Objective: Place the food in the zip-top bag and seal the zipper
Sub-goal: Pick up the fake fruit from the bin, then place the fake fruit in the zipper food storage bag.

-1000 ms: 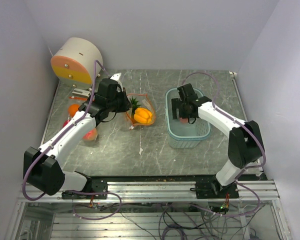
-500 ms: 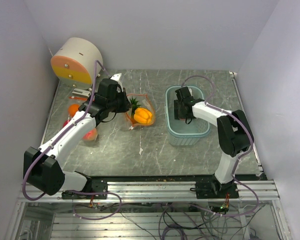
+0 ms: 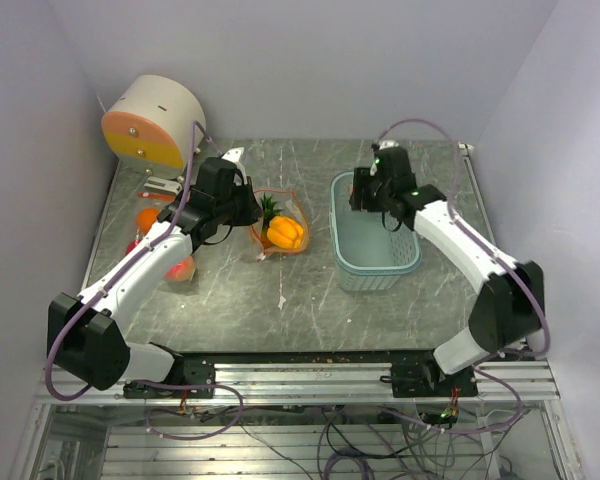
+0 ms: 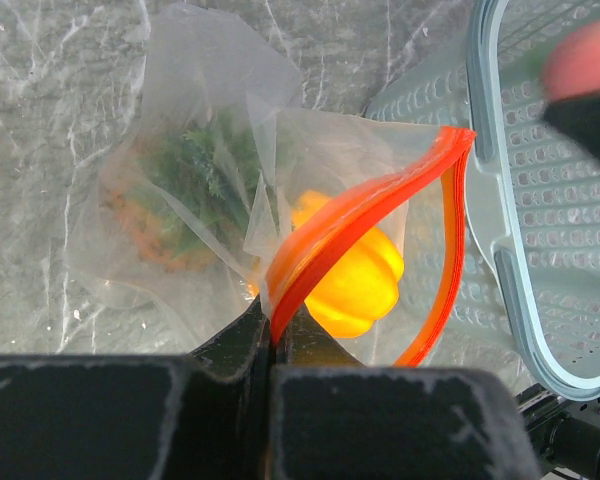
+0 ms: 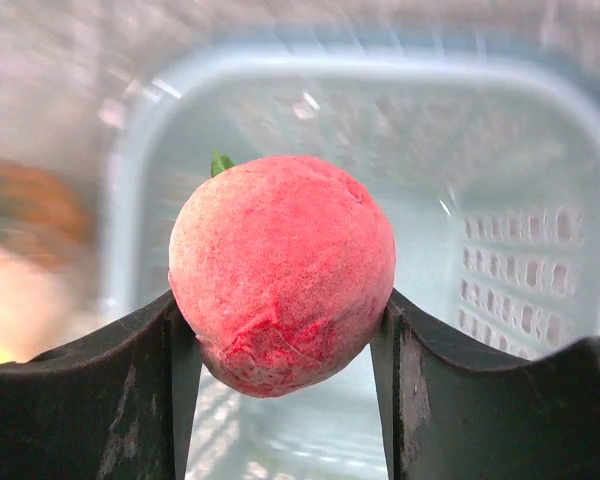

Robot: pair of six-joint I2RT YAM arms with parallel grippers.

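Grey marbled tabletop (image 3: 280,300) is waiting below: your right gripper (image 5: 282,305) is clamping the red peach (image 5: 280,250) over the teal basket (image 3: 376,272) while your left gripper (image 4: 271,345) is pinching the zip-top bag (image 4: 365,185) by its orange rim, so you are risking clipping that narrow mouth and dropping the peach.

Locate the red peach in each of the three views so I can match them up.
Top external: not discernible; hidden at the right gripper, above the basket's far-left part.
Left wrist: peach, blurred, top-right corner, over the basket.
Right wrist: centre frame, clamped between the fingers.
Shared landmark: the pale teal basket.
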